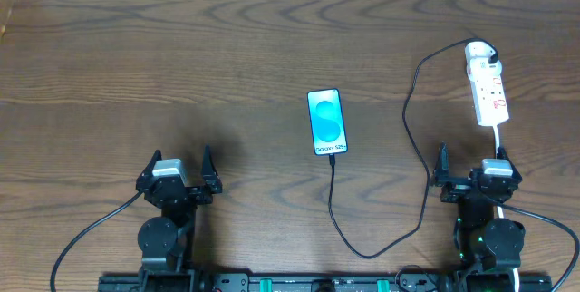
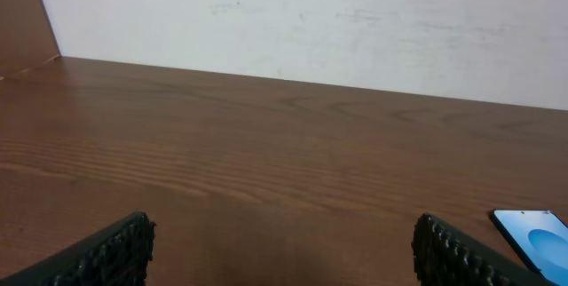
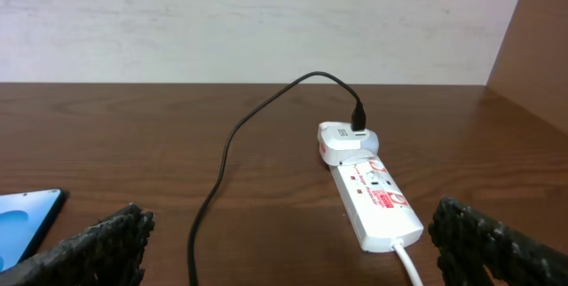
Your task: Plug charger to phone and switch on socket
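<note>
Left gripper and right gripper rest near, fingers apart and empty; charger tip meets the mid-table phone (seating unclear), so check it, then press the far-right socket switch squarely.

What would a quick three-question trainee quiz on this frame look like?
1. True or false: the white adapter plug sits at the far end of the white elongated power strip, away from the arms.
2. The slim blue-screened smartphone lies: A) flat on the brown wooden table, between the two arms; B) in a gripper; C) on top of the strip.
3. Fill in: the left gripper and right gripper are both ___, holding nothing.

Key: 1 true; 2 A; 3 open.
</note>
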`<state>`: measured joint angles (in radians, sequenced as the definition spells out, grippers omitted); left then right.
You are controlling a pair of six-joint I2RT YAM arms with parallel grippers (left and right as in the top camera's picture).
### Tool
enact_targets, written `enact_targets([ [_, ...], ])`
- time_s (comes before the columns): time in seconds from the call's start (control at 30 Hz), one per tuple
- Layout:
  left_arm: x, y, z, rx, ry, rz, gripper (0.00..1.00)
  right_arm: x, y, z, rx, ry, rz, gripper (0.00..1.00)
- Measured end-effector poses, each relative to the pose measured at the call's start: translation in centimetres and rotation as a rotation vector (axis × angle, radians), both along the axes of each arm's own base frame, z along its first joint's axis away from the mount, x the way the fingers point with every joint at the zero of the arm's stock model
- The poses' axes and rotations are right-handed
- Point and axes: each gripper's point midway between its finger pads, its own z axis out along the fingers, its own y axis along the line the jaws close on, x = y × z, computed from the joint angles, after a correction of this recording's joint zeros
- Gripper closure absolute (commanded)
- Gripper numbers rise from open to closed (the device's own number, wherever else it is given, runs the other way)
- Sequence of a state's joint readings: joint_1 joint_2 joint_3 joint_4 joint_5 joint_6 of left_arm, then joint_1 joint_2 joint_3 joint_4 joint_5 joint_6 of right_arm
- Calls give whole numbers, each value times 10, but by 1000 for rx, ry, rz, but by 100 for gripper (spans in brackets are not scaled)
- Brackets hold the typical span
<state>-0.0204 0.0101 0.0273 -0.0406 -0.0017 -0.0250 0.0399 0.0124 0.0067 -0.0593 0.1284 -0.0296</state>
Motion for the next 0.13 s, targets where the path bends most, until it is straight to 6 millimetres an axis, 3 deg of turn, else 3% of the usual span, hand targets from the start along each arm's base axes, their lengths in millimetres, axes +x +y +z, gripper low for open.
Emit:
enact_targets([
  [0.13, 0, 0, 0, 0, 0, 0, 7, 0, 0, 0, 0, 0, 0, 1],
])
